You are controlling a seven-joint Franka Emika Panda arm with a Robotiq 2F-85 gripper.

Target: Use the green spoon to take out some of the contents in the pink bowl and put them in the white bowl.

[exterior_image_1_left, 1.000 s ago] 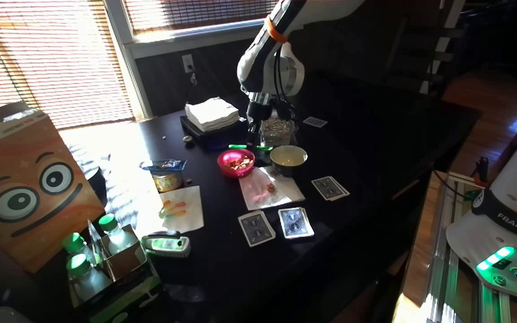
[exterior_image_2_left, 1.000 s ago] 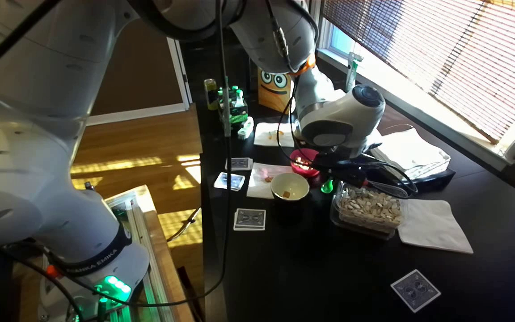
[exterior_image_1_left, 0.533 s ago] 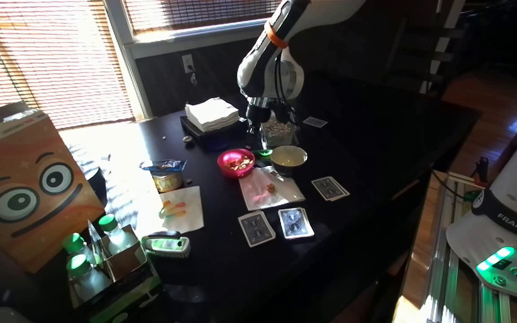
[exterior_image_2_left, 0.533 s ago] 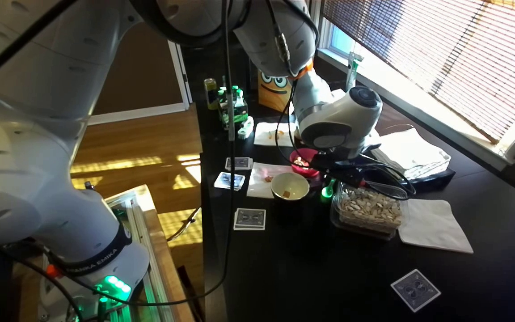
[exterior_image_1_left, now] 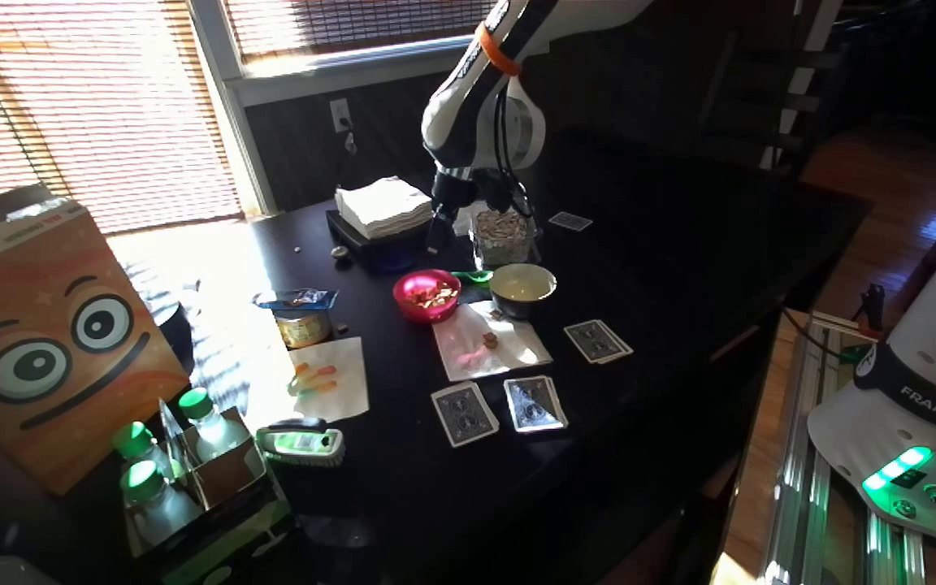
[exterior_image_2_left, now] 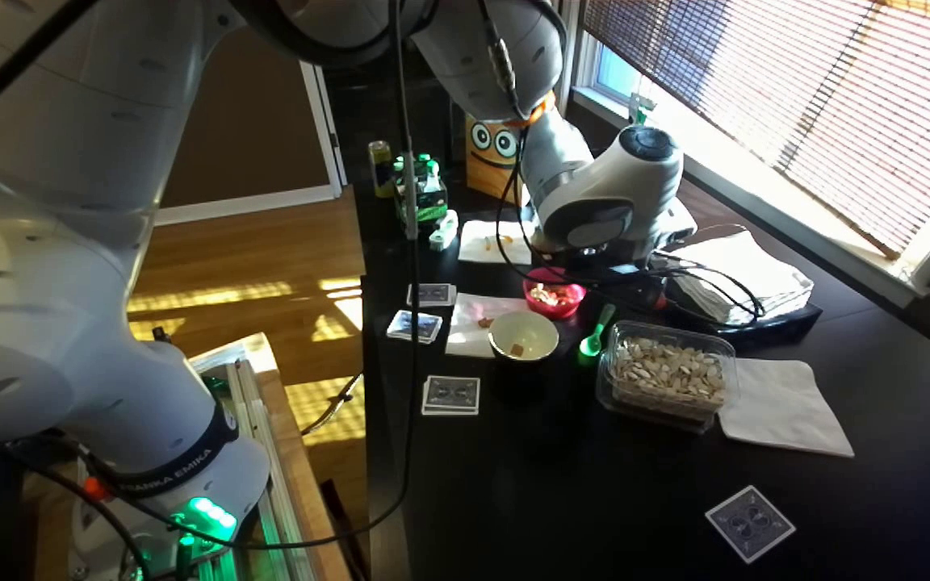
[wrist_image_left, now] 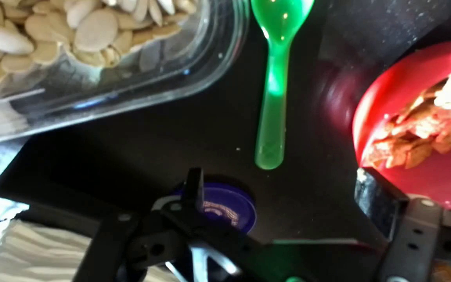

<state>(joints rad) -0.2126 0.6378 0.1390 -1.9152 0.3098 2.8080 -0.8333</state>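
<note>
The robot's hand, its two fingers spread wide, hangs near the pink bowl over a dark tabletop. In the wrist view one finger overlaps the pink bowl's rim; whether they touch cannot be told. The green spoon lies on the tabletop just beside the pink bowl, apart from it, handle end toward the hand. Orange-brown pieces fill part of the pink bowl; the white bowl, close beside it, holds a small brown piece. Across the spoon from the pink bowl sits a clear container of pale seeds. A white napkin lies next to the pink bowl, with playing cards farther off. A stack of white napkins sits near the pink bowl; an orange box with a cartoon face stands well apart from it.
</note>
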